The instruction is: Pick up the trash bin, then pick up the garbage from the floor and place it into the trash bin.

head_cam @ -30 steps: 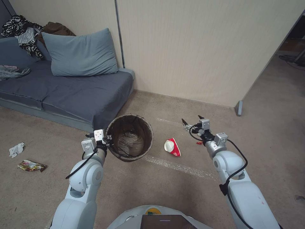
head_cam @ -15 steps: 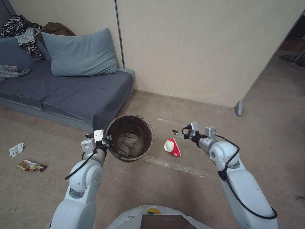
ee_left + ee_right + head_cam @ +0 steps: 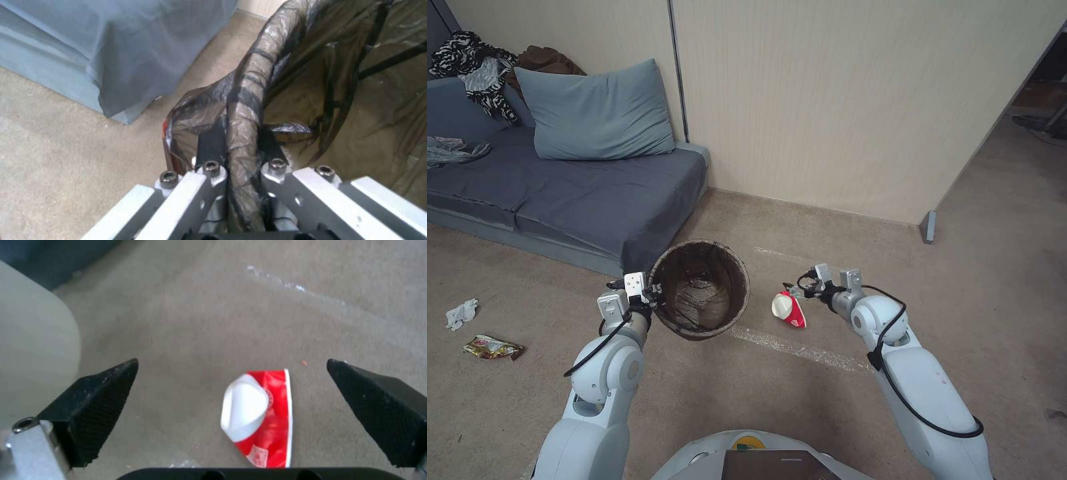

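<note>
Carpeted floor, crushed cup between right gripper jaws

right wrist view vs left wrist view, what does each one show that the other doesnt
Right wrist view alone: the right gripper open, its two black fingertips spread wide above a crushed red-and-white paper cup lying on the carpet, which sits between them but untouched.

Left wrist view alone: the left gripper shut on the bag-covered rim of the trash bin, with the brown liner's inside and the grey couch cover beside it.

Both: the beige carpet under the work.
</note>
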{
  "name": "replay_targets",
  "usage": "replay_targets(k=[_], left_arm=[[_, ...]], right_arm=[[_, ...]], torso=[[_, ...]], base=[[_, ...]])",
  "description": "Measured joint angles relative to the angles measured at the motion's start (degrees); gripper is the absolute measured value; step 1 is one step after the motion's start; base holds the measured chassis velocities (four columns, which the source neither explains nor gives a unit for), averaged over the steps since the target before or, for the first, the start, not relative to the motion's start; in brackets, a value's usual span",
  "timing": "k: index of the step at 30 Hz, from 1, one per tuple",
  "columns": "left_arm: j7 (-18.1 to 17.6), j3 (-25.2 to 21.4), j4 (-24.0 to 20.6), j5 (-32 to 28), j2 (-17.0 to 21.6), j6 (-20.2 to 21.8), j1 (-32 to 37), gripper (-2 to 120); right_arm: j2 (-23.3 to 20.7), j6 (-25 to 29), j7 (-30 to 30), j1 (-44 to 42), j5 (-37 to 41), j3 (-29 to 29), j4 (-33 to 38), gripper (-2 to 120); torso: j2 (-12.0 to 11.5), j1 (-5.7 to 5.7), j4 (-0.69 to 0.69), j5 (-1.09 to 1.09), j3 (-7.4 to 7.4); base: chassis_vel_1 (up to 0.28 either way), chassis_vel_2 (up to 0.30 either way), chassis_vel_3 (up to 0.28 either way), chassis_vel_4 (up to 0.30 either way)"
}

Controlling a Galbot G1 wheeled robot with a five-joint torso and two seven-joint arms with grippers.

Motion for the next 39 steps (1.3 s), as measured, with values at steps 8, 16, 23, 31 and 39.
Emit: replay_targets(k=[8,16,23,31,39], left_arm=[[0.0,0.0,0.3,0.0,-0.2,0.0,-0.2,2],[0.0,0.2,0.8,0.0,-0.4,0.0,-0.3,2],[0.0,0.3,1.1,0.0,-0.5,0.0,-0.5,2],[0.0,0.3,1.3,0.0,-0.5,0.0,-0.6,2],[0.0,0.4,1.9,0.2,-0.6,0.0,-0.6,2]], right_arm=[[1.4,0.2,-0.4,3.6,-2.2,-3.8,-8.4,100],[3.1,1.3,-0.8,6.6,-4.4,-5.9,-15.2,100],[3.3,2.2,-1.1,7.4,-4.7,-6.0,-17.1,100],[3.5,3.7,-1.7,8.4,-4.8,-6.0,-19.6,100],[3.8,5.1,-2.6,11.1,-5.3,-6.0,-23.5,100]], torso=[[0.0,0.0,0.01,0.0,0.0],[0.0,0.0,0.01,0.0,0.0],[0.0,0.0,0.0,-0.01,0.0],[0.0,0.0,0.0,0.0,0.0],[0.0,0.0,0.0,0.0,0.0]], base=[[0.0,0.0,0.0,0.0],[0.0,0.0,0.0,0.0],[0.0,0.0,0.0,0.0],[0.0,0.0,0.0,0.0],[0.0,0.0,0.0,0.0]])
